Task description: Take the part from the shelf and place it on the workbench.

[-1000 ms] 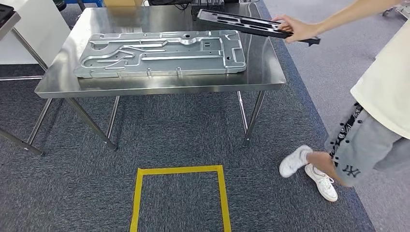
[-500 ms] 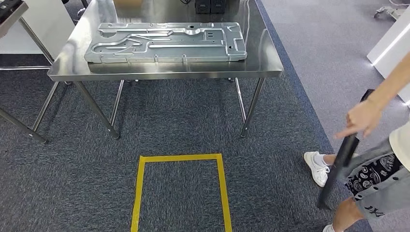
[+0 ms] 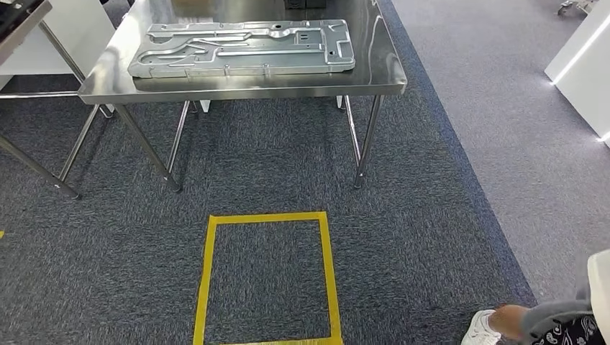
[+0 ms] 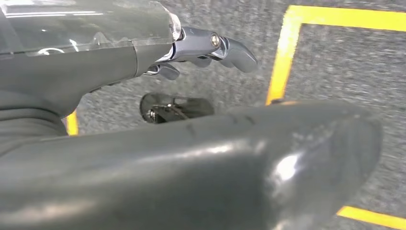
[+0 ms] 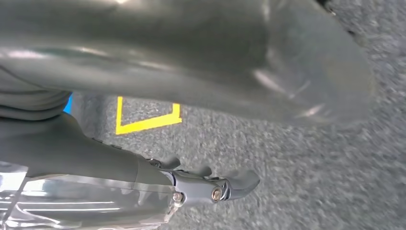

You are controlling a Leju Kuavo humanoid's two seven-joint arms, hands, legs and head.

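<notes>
A large grey stamped metal plate (image 3: pixel 241 47) lies flat on the steel workbench (image 3: pixel 244 86) at the far side of the head view. My left hand (image 4: pixel 119 62) hangs over the grey carpet beside yellow tape, fingers (image 4: pixel 230 48) stretched out away from the thick thumb, holding nothing. My right hand (image 5: pixel 119 167) also hangs above the carpet, its fingers (image 5: pixel 234 184) extended and nothing in it. Both hands are far from the workbench.
A yellow tape square (image 3: pixel 266 277) marks the carpet in front of the workbench. A person's shoe and leg (image 3: pixel 532 323) stand at the lower right. A second steel table's corner (image 3: pixel 21 25) juts in at far left. A white cabinet (image 3: pixel 583 54) stands at far right.
The person lifted a long black tray away from the workbench, carried it down at their side and walked off to the lower right. My view has shifted, with the workbench now farther up.
</notes>
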